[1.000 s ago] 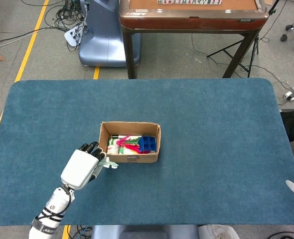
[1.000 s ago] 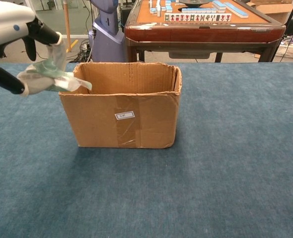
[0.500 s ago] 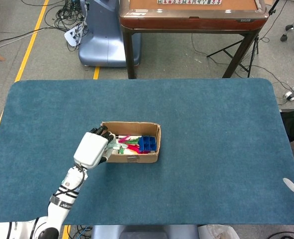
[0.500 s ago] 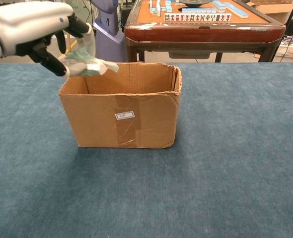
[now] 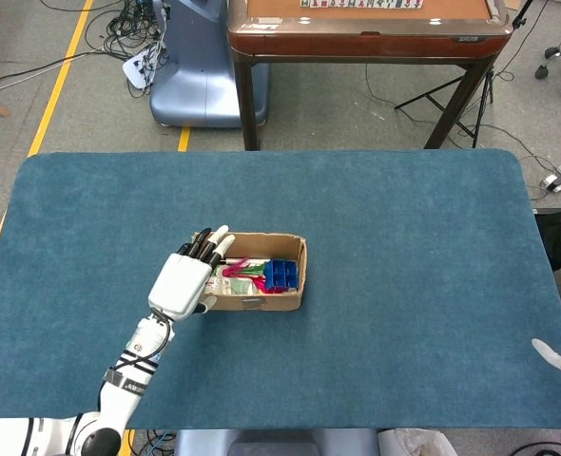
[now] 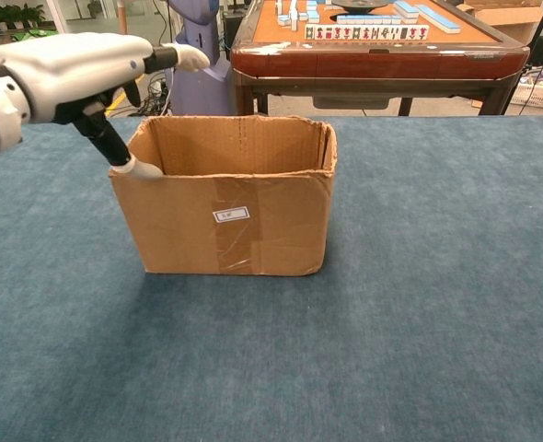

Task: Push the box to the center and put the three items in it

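— nearest the camera?
— left hand (image 5: pixel 182 285) over the box (image 5: pixel 259 302) at its left wall, fingers (image 5: pixel 213 243) spread and holding nothing. thumb (image 6: pixel 127 161) dipped just outside the near-left corner in the chest view, apparently touching the cardboard; the rest stretched flat above the rim.
— and the items?
— down in the box, below and right of those fingers, apart from them. white packet (image 5: pixel 218 282) at the left end, closest to the fingertips; pink thing (image 5: pixel 246 274) in the middle; blue block (image 5: pixel 281 275) against the right wall. hidden from the chest view by the front wall.
— box itself?
— upright, open-topped, near the middle of the blue table (image 5: pixel 404 285), slightly left of centre.
— right hand?
— only a white bit (image 5: pixel 553 354) at the right edge of the head view; grip impossible to tell.
— farther back?
— wooden table (image 6: pixel 373 46) with rows of tiles (image 6: pixel 363 31).
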